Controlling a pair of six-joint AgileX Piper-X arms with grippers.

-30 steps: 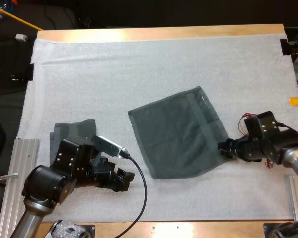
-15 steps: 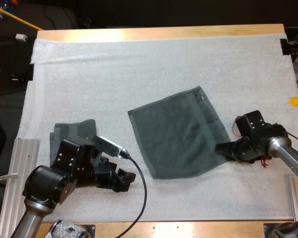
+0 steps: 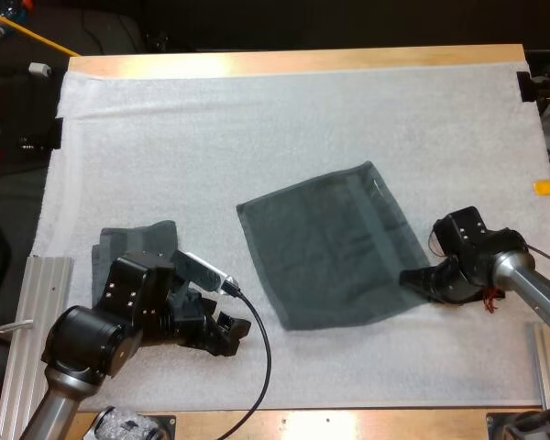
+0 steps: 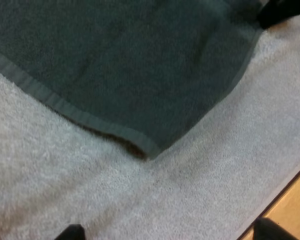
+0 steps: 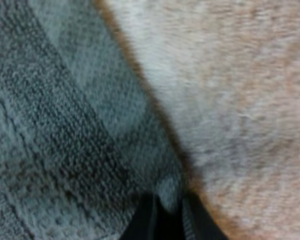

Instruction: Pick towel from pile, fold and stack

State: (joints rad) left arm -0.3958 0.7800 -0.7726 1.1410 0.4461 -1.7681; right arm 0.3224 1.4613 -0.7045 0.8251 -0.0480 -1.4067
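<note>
Wooden counter [image 3: 302, 60] with a white mat [image 3: 257, 137] over most of it. The spread towel [image 3: 325, 247], dark grey-green, lies flat mid-mat and turned at an angle to the mat's edges. A second towel [image 3: 137, 240] sits folded at the left of the mat, partly hidden behind our left arm. Our left gripper [image 3: 234, 335] is raised over bare mat, between the second towel and the spread towel's near-left corner. In the left wrist view its fingertips [image 4: 72, 232] stand well apart with nothing between them, so it is wide open and empty; that view looks at the hemmed corner of the spread towel, with the counter edge beyond the mat. Our right gripper [image 3: 410, 277] is at the spread towel's near-right corner. In the right wrist view its fingers [image 5: 140, 222] are nearly together with the hem's edge tucked between them, so it is pinched on that corner, right where the towel meets the mat.
</note>
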